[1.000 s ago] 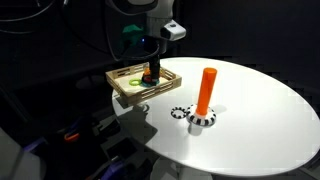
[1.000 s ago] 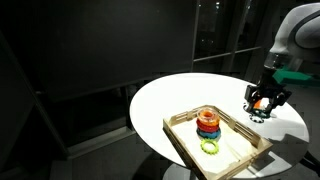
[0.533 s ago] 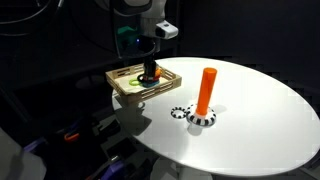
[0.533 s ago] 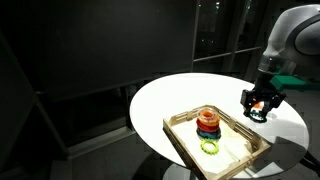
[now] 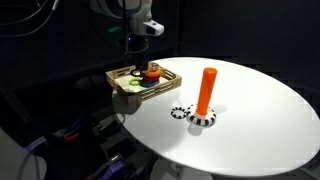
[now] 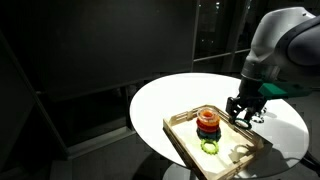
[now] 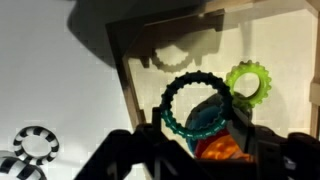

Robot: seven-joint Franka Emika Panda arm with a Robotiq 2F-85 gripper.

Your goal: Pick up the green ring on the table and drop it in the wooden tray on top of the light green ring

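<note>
In the wrist view my gripper (image 7: 196,142) is shut on the dark green ring (image 7: 168,100) and holds it above the wooden tray (image 7: 124,78). The light green ring (image 7: 236,74) lies flat in the tray just right of the held ring. An orange-red ring stack (image 7: 215,150) shows below the jaws. In both exterior views the gripper (image 5: 136,66) (image 6: 240,108) hovers over the tray (image 5: 168,76) (image 6: 180,142), which sits at the edge of the round white table (image 5: 255,120) (image 6: 165,95). The light green ring (image 6: 209,146) lies in front of the stack (image 6: 208,122).
An orange cylinder (image 5: 207,90) stands upright mid-table on a black-and-white patterned ring (image 5: 200,122); another patterned ring (image 5: 180,113) lies beside it, also in the wrist view (image 7: 36,143). The surroundings beyond the table edge are dark.
My gripper has moved with the green ring from beside the tray to over its inside, closer to the ring stack and the light green ring.
</note>
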